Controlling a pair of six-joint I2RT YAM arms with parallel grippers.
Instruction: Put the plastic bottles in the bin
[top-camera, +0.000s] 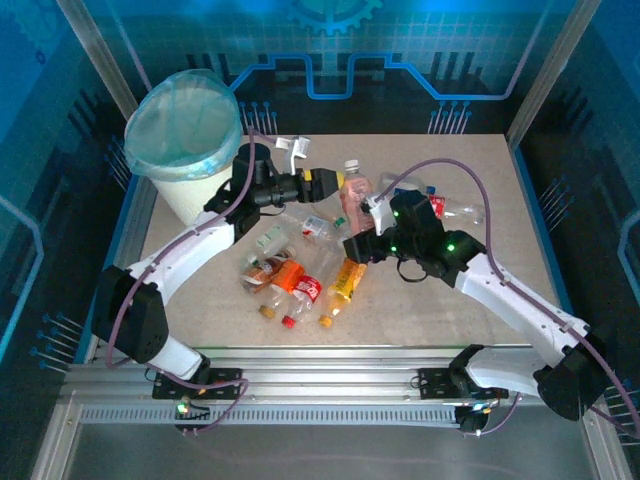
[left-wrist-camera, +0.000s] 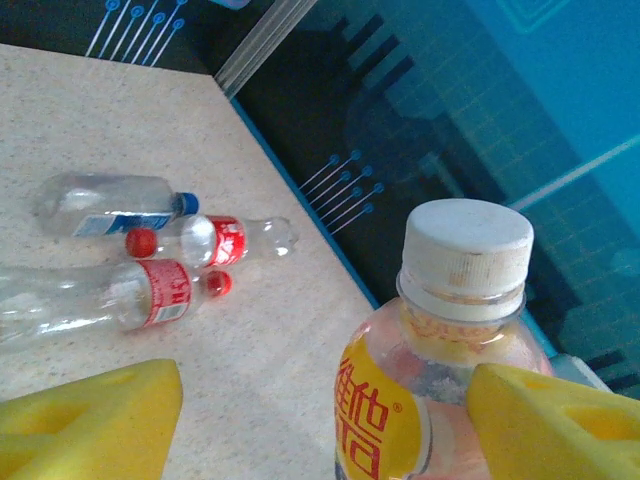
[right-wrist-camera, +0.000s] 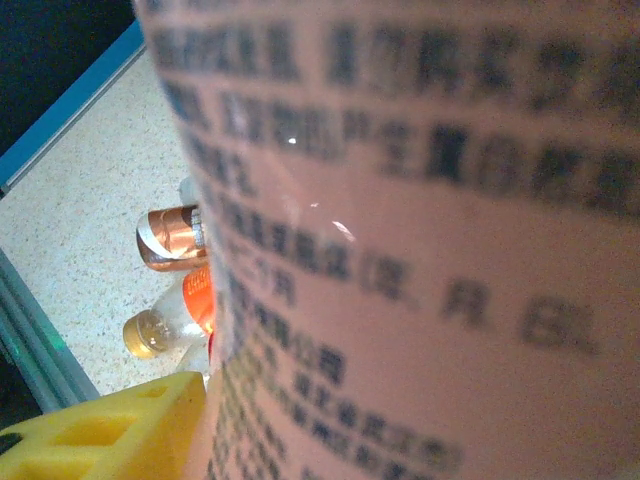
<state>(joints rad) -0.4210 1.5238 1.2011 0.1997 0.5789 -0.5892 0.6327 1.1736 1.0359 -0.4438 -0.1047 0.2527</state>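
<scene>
— Pink label on the bottle (right-wrist-camera: 430, 250): legible?
— Blurred; the yellow side reads 维他, cap white. Right gripper (top-camera: 372, 215) clamps it upright mid-table, left gripper (top-camera: 322, 182) gapes just short of its neck. Bin (top-camera: 185, 195) stands at far-left corner

place: robot lab test cell | frame: silver aluminium-profile rails (top-camera: 330, 385) with two white jointed robot arms (top-camera: 190, 248) bolted on | walls: glossy blue panels (top-camera: 420, 40) printed with circuit-line and gear graphics | surface: speckled beige tabletop (top-camera: 440, 320)
</scene>
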